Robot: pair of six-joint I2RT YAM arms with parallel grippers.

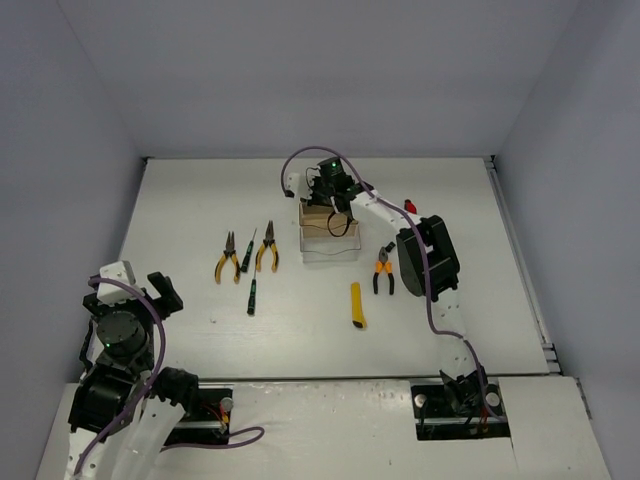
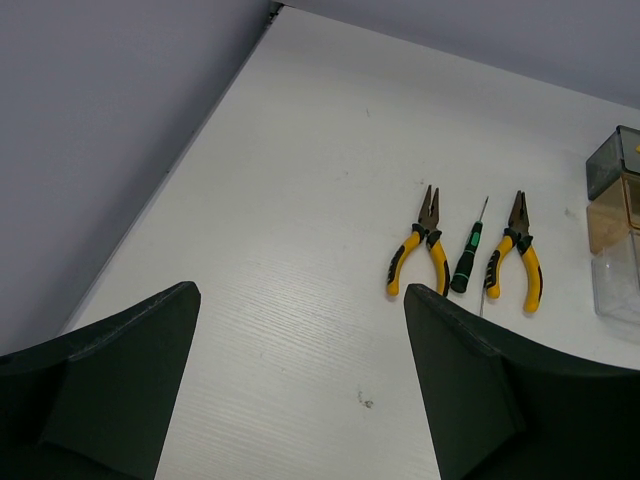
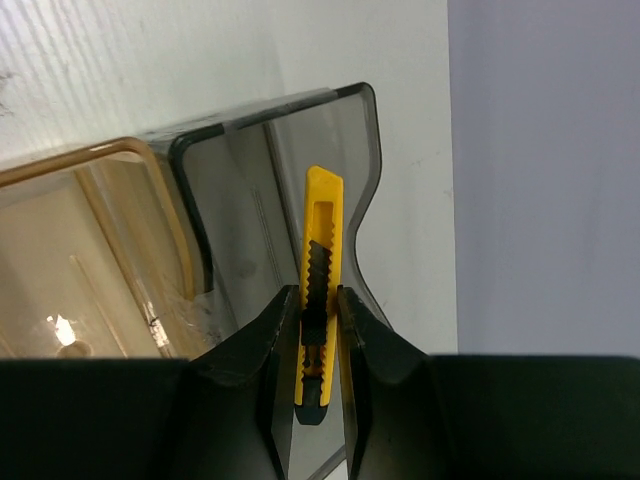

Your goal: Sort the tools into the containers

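My right gripper (image 3: 318,300) is shut on a yellow utility knife (image 3: 322,225), which hangs tip-first over the inside of the smoky grey bin (image 3: 250,190). The amber bin (image 3: 90,240) adjoins it. From above, the right gripper (image 1: 334,203) sits over the far end of the containers (image 1: 331,250). Far off at the near left, my left gripper (image 2: 300,300) stands open with nothing between its fingers. On the table lie two yellow pliers (image 2: 418,255) (image 2: 519,258) with a screwdriver (image 2: 467,258) between them. A second screwdriver (image 1: 252,297), another yellow knife (image 1: 357,305), orange pliers (image 1: 383,271) and a red-handled cutter (image 1: 409,207) also lie there.
In the left wrist view the grey (image 2: 610,165), amber (image 2: 612,218) and clear (image 2: 620,285) bins stand in a row at the right edge. Grey walls close the table at the back and both sides. A purple cable loops over the right arm (image 1: 425,255).
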